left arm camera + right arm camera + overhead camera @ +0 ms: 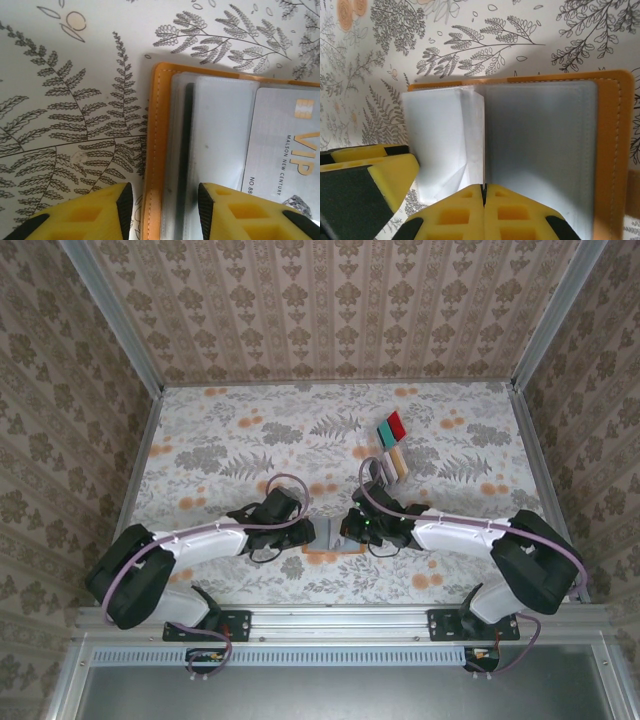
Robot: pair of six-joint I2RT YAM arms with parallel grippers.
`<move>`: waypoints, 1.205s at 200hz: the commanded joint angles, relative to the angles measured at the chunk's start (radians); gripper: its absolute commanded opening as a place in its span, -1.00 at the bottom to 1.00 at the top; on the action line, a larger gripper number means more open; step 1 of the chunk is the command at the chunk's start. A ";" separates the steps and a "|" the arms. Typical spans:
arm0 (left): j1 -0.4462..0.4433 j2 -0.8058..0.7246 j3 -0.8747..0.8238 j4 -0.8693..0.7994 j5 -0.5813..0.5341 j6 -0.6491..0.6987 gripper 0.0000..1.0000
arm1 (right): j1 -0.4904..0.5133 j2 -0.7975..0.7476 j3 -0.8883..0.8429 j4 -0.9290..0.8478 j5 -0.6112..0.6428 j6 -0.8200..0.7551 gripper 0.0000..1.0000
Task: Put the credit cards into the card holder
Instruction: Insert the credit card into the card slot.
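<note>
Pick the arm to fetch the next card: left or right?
Left, probably: the left end effector stands open astride the card holder edge; the right end effector is shut on its clear sleeve. The credit cards lie rightward, though.

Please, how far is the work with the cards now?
Done: the holder lies open, and one silver VIP card seems to sit in its sleeves. In hand: the right claw pinches a clear sleeve upright; the left claw straddles the holder's edge, jaws apart. Left: the red card, teal card and beige cards wait on the table.
</note>
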 commanded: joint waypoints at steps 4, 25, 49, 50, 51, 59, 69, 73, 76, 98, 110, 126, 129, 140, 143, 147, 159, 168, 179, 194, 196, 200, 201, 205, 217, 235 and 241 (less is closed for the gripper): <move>0.003 0.019 0.026 0.008 0.011 0.016 -0.24 | -0.008 0.033 -0.051 0.119 -0.057 0.050 -0.89; 0.003 0.031 0.027 0.006 0.013 0.019 -0.33 | -0.014 0.034 -0.081 0.182 -0.067 0.066 -0.89; 0.000 0.039 0.025 0.006 0.013 0.018 -0.35 | -0.026 0.028 -0.101 0.225 -0.086 0.069 -0.89; 0.000 0.039 0.025 0.005 0.012 0.019 -0.35 | -0.026 0.026 -0.102 0.228 -0.086 0.069 -0.89; 0.000 0.038 0.025 0.005 0.012 0.019 -0.35 | -0.025 0.026 -0.104 0.228 -0.086 0.069 -0.89; 0.000 0.040 0.025 0.004 0.014 0.020 -0.36 | -0.029 0.021 -0.112 0.233 -0.084 0.074 -0.88; 0.000 0.041 0.025 0.005 0.013 0.020 -0.38 | -0.035 0.023 -0.117 0.236 -0.089 0.073 -0.88; -0.001 0.041 0.024 0.005 0.013 0.020 -0.39 | -0.037 0.025 -0.117 0.234 -0.093 0.073 -0.88; -0.001 0.043 0.024 0.005 0.014 0.019 -0.39 | -0.036 0.027 -0.116 0.233 -0.096 0.073 -0.88; -0.001 0.047 0.028 0.005 0.016 0.021 -0.41 | -0.036 0.057 -0.119 0.249 -0.113 0.075 -0.88; -0.001 0.049 0.030 0.007 0.017 0.020 -0.42 | -0.037 0.076 -0.120 0.263 -0.123 0.078 -0.88; -0.002 0.050 0.031 0.010 0.018 0.019 -0.42 | -0.037 0.097 -0.120 0.284 -0.131 0.084 -0.88; -0.002 0.050 0.031 0.010 0.019 0.018 -0.42 | -0.037 0.100 -0.119 0.285 -0.132 0.084 -0.88; -0.003 0.050 0.034 0.010 0.017 0.018 -0.42 | -0.035 0.113 -0.114 0.291 -0.138 0.086 -0.88; -0.003 0.050 0.034 0.009 0.017 0.018 -0.42 | -0.035 0.116 -0.112 0.291 -0.141 0.085 -0.88; -0.003 0.050 0.035 0.008 0.017 0.019 -0.42 | -0.035 0.118 -0.109 0.292 -0.146 0.084 -0.88; -0.003 0.050 0.039 0.004 0.015 0.021 -0.42 | -0.035 0.121 -0.102 0.283 -0.146 0.082 -0.88; -0.003 0.050 0.042 0.001 0.014 0.022 -0.42 | -0.035 0.118 -0.099 0.268 -0.139 0.077 -0.88; -0.004 0.050 0.042 -0.001 0.013 0.023 -0.42 | -0.034 0.116 -0.092 0.245 -0.132 0.066 -0.88; -0.004 0.052 0.042 0.002 0.011 0.020 -0.42 | -0.035 0.121 -0.080 0.230 -0.138 0.054 -0.88; -0.004 0.053 0.042 0.003 0.012 0.021 -0.42 | -0.036 0.122 -0.078 0.230 -0.139 0.052 -0.88; -0.003 0.053 0.042 0.004 0.013 0.021 -0.42 | -0.033 0.122 -0.078 0.230 -0.141 0.051 -0.89; -0.004 0.053 0.043 0.004 0.012 0.021 -0.42 | -0.033 0.122 -0.078 0.230 -0.141 0.050 -0.88; -0.004 0.054 0.043 0.004 0.013 0.023 -0.42 | -0.034 0.123 -0.076 0.227 -0.141 0.050 -0.89; -0.004 0.056 0.051 -0.001 0.014 0.027 -0.42 | -0.033 0.123 -0.073 0.218 -0.139 0.045 -0.88; -0.004 0.054 0.053 -0.002 0.015 0.030 -0.41 | -0.033 0.123 -0.063 0.199 -0.138 0.033 -0.88; -0.004 0.052 0.053 -0.001 0.015 0.028 -0.41 | -0.034 0.123 -0.058 0.196 -0.139 0.029 -0.88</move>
